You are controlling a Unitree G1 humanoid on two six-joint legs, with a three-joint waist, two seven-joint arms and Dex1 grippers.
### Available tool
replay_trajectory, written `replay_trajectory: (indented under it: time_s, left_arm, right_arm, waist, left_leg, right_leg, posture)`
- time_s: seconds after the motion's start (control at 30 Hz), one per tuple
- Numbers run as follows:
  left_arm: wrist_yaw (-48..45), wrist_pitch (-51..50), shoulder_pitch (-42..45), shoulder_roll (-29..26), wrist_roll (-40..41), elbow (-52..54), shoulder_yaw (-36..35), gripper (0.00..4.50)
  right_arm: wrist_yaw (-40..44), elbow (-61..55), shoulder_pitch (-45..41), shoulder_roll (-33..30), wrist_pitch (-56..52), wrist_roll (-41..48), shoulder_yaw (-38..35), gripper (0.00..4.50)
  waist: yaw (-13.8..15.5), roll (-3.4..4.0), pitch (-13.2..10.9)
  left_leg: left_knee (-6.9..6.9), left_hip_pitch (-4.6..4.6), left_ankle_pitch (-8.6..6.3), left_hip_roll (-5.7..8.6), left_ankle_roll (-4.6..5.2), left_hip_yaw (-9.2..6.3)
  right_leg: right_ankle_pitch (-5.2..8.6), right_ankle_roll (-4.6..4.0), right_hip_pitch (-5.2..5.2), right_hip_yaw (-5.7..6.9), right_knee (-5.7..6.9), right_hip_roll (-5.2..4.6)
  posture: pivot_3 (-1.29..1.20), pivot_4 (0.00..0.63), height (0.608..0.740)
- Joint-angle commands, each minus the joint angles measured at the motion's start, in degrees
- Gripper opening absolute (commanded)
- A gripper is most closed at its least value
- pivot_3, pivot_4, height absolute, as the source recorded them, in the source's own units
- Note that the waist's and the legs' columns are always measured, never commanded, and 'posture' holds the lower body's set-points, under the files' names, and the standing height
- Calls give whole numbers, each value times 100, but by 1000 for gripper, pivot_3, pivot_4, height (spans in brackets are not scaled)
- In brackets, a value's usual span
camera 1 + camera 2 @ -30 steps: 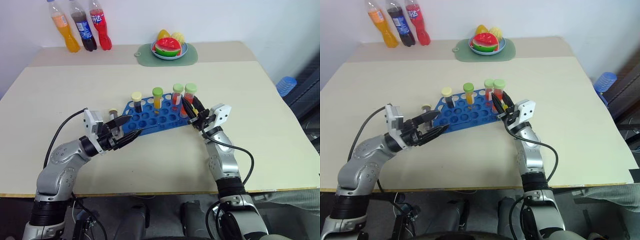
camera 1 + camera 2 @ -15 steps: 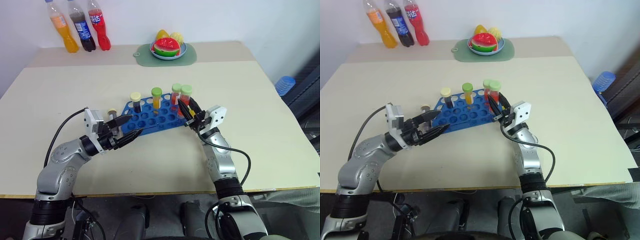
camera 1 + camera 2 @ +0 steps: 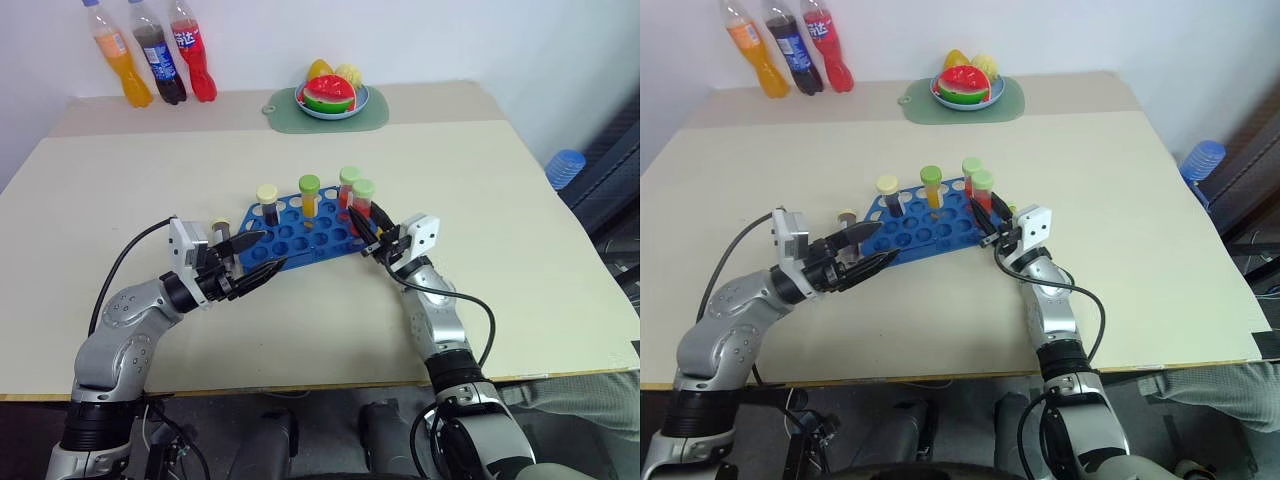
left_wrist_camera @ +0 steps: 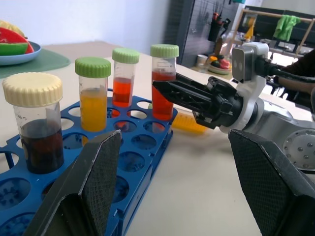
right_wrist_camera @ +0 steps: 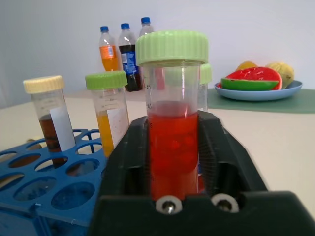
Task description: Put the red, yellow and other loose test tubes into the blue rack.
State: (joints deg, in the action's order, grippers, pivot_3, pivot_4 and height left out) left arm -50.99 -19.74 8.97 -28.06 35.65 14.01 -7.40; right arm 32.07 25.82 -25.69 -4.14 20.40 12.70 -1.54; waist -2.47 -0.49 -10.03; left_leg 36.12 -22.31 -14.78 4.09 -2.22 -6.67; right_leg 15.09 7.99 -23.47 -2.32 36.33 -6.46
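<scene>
Quick status, working out from me and placing everything off the blue rack [image 3: 300, 240]

Closest in, my left gripper [image 3: 272, 250] hovers at the rack's near left corner, spread wide with nothing in it. It's basically parked there, maybe to steady the rack if it slides

At the rack's right end my right gripper [image 3: 368, 228] is wrapped around the red tube [image 5: 172, 142] with the green cap. The tube stands upright and its bottom looks to be down in an end hole. I'm still pinching it

Along the rack's far row three more stand upright in holes: a dark tube [image 3: 268, 203] with a cream cap toward the left, a yellow-orange tube [image 3: 310, 197] with a green cap in the middle, and a second red one [image 3: 349, 188] right behind the tube I'm on

So my read is that most of the job is done, with four tubes upright in the rack. What's left: back off this red one cleanly without tipping it. Then there's a small capped tube [image 3: 220, 228] just off the rack's left end, out of the holes as far as I can see. There's also something yellow-orange [image 4: 189, 122] lying on the table just past the right end, and I can't make out what it is

Way beyond the rack sit the fruit plate [image 3: 365, 100] on its green mat [image 3: 285, 110] and the soda bottles [image 3: 150, 60], none of my business
</scene>
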Motion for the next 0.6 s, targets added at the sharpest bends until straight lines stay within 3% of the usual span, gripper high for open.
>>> replay_trajectory:
  time_s: [0.03, 0.07, 0.27, 0.37, 0.47, 0.6]
  left_arm:
    - [-9, 45, 47, 9, 29, 159, 38, 3621]
    - [-13, 48, 58, 16, 26, 146, 45, 3621]
    - [-24, 91, 117, 89, -7, 56, 147, 3621]
    - [-39, 126, 161, 156, -37, -22, 207, 3621]
    - [-78, 166, 200, 230, -64, -107, 295, 3621]
    - [-151, 244, 293, 364, -131, -277, 437, 3621]
  right_arm:
    - [-149, -458, 57, -98, 167, -210, 64, 3251]
    - [-188, -646, 88, -181, 117, -326, 112, 3702]
    - [-9, -2269, 501, -1013, -696, -595, 298, 3702]
    - [169, -3645, 971, -1821, -2090, -486, 178, 3702]
    - [614, -4700, 1206, -2780, -3868, 220, -46, 3702]
    - [882, -4726, 503, -3787, -6432, 953, -141, 3702]
  waist:
    - [0, 1, -1]
    - [0, 1, -1]
    - [39, 1, -1]
    - [75, 1, -1]
    - [134, 0, 0]
    - [138, 0, 0]
  left_leg:
    - [0, 0, 0, 0, 0, 0]
    - [-1, 0, 0, 0, 0, 0]
    - [1, -2, 0, 2, 0, 0]
    - [4, -3, -1, 3, 1, 0]
    - [7, -4, -2, 3, 3, 2]
    - [11, -3, -3, 1, 7, 3]
  right_leg:
    - [0, 0, 0, 0, 0, 0]
    - [0, 0, -1, 0, 0, 0]
    - [0, 0, -1, 0, -1, -1]
    - [0, 0, 0, 0, -2, -3]
    - [0, 0, 3, 0, -4, -4]
    - [0, 0, 10, 1, -7, -5]
  posture:
    - [0, 150, 740]
    - [0, 150, 740]
    - [0, 150, 740]
    - [0, 150, 740]
    - [0, 150, 740]
    - [0, 150, 740]
